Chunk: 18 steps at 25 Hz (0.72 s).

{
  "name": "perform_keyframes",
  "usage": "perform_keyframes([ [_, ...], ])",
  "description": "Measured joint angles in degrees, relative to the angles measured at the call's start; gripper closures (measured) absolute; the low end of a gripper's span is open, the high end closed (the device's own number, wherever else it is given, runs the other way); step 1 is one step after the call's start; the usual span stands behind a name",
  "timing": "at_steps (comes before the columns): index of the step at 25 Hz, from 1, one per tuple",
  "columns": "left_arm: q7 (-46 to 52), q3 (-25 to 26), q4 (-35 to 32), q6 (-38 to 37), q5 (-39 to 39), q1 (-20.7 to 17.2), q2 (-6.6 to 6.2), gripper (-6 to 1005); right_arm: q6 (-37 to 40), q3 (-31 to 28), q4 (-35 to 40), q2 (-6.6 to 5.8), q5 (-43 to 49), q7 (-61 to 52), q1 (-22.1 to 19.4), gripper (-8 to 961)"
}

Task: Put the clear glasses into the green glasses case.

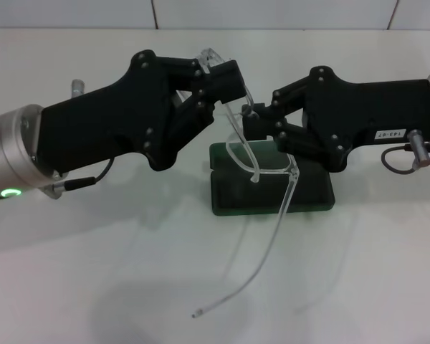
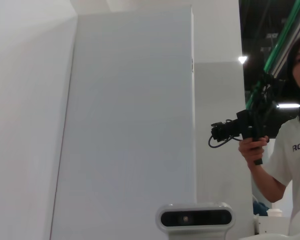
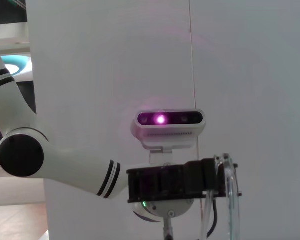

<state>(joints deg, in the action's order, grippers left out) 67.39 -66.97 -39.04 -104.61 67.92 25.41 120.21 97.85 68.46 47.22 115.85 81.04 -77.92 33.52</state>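
both jaws clamped, arms raised

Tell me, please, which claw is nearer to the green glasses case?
Right. The right claw hovers just above the back edge of the green glasses case, gripping the clear glasses. The left claw holds the glasses' other end higher, off the case's left side.

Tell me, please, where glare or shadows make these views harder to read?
Head view: the clear glasses nearly vanish against the white table, which carries soft arm shadows. Right wrist view: a purple glow flares on the left wrist camera. Left wrist view: a bright ceiling light.
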Motion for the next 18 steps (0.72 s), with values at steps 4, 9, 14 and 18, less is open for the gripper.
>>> perform_keyframes([
  [4, -0.13, -0.52, 0.07, 0.14, -0.07, 0.0, 0.02, 952, 0.1, 0.0, -0.06, 0.07, -0.18, 0.22, 0.04, 870],
  [9, -0.39, -0.79, 0.71, 0.17, -0.53, 0.1, 0.02, 952, 0.48, -0.01, -0.55, 0.08, -0.36, 0.44, 0.04, 870],
  [14, 0.04, -1.26, 0.72, -0.06, -0.86, 0.14, -0.12, 952, 0.52, -0.51, -0.57, 0.2, -0.41, 0.72, -0.48, 870],
  [18, 1.1, -1.79, 0.16, -0.49, -0.58, -0.22, -0.36, 952, 0.26, -0.58, -0.62, 0.18, -0.49, 0.88, -0.89, 871],
])
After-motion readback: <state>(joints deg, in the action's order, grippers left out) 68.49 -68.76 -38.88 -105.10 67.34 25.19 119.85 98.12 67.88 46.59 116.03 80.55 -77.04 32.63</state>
